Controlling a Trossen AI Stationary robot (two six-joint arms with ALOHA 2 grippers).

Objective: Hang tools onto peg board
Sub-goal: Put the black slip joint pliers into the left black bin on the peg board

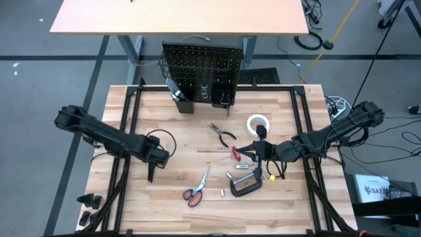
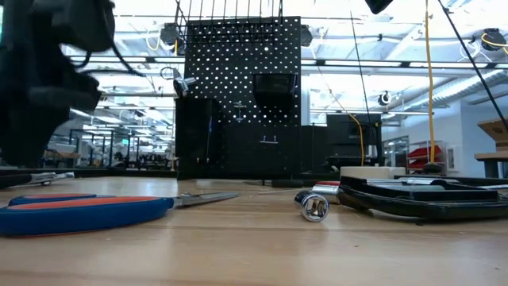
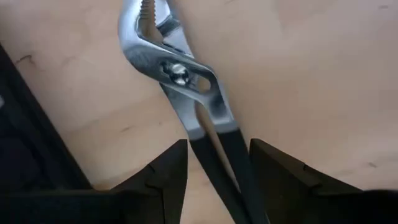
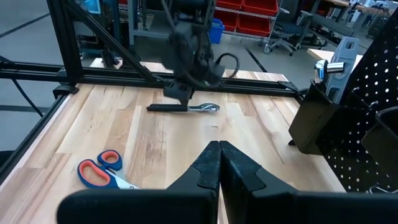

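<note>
The dark-handled pliers (image 3: 186, 93) lie flat on the table (image 1: 177, 164) on its left side, well apart from the peg board (image 1: 202, 74) that stands upright at the far edge. The left gripper (image 3: 217, 168) is down over them, its fingers (image 3: 163, 174) part open and straddling the black handles, and nothing shows them pressing in, so I judge the pliers not yet held. The right gripper (image 4: 219, 165) hovers fully shut and empty on the table's right side, above the red screwdriver (image 1: 235, 153), the black C-clamp (image 1: 245, 186) and the white tape roll (image 1: 258, 123), with the orange-handled scissors (image 1: 195, 192) nearer the middle. The risk lies in the grasp: the handles are slim and angled across the gap, so closing could catch only one, letting the tool swing or slip. Held so far from the heavy head, it may also droop on the lift and miss its peg.
</note>
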